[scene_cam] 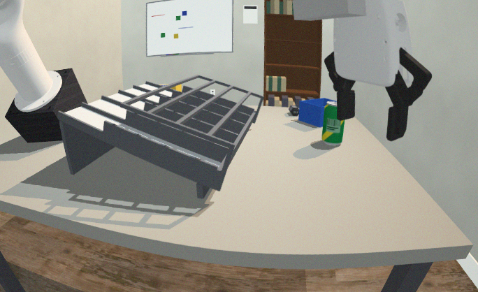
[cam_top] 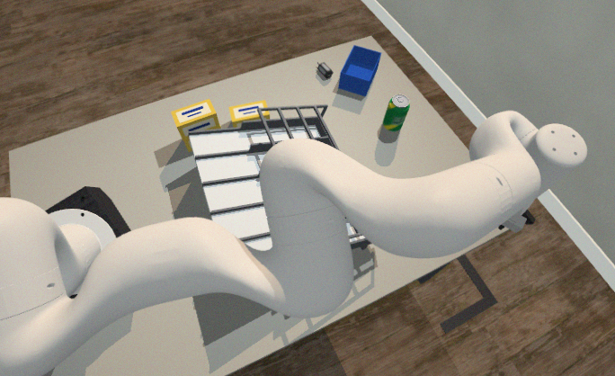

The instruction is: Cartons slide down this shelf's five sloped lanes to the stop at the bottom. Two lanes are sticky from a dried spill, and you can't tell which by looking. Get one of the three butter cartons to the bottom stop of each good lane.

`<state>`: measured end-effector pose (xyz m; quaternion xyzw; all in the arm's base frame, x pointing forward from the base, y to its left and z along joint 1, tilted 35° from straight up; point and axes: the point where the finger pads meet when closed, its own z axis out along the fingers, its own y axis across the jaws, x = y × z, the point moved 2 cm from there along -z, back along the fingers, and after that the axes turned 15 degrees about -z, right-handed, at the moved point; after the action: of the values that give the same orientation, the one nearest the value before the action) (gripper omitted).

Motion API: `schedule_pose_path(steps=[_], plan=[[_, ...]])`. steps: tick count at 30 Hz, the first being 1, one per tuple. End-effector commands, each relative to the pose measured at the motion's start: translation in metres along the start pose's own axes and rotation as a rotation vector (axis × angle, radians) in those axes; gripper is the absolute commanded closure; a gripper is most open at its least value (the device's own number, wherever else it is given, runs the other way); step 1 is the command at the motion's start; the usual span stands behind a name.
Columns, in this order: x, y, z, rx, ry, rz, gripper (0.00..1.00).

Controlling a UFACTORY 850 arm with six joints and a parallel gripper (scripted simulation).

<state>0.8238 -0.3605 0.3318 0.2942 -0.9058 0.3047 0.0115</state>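
The grey shelf (cam_top: pixel 226 154) (scene_cam: pixel 161 141) stands mid-table, its white sloped lanes divided by dark rails; the lanes that show hold no carton. Two yellow butter cartons with blue stripes (cam_top: pixel 194 116) (cam_top: pixel 247 111) stand on the table just behind the shelf's high end. In the exterior view only a yellow sliver of one carton (scene_cam: pixel 176 87) shows behind the shelf. A third carton is stacked on the left one; my arm covers part of the shelf. My gripper (scene_cam: pixel 370 123) (cam_top: pixel 522 220) is open and empty. It hangs in the air over the table's right edge, well away from the cartons.
A green and yellow can (cam_top: pixel 396 112) (scene_cam: pixel 332 123) stands upright right of the shelf. A blue bin (cam_top: pixel 359 69) (scene_cam: pixel 312 112) and a small dark object (cam_top: pixel 324 69) sit at the far corner. The arm's black base (scene_cam: pixel 41 116) is left of the shelf.
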Motion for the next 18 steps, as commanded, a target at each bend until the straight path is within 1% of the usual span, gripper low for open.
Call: schedule_pose_path(steps=[1, 17, 18], plan=[[0.0, -0.001, -0.002, 0.002, -0.002, 0.001, 0.0], [0.0, -0.001, -0.002, 0.002, -0.002, 0.001, 0.0], [-0.007, -0.004, -0.071, 0.002, -0.002, 0.001, 0.0]])
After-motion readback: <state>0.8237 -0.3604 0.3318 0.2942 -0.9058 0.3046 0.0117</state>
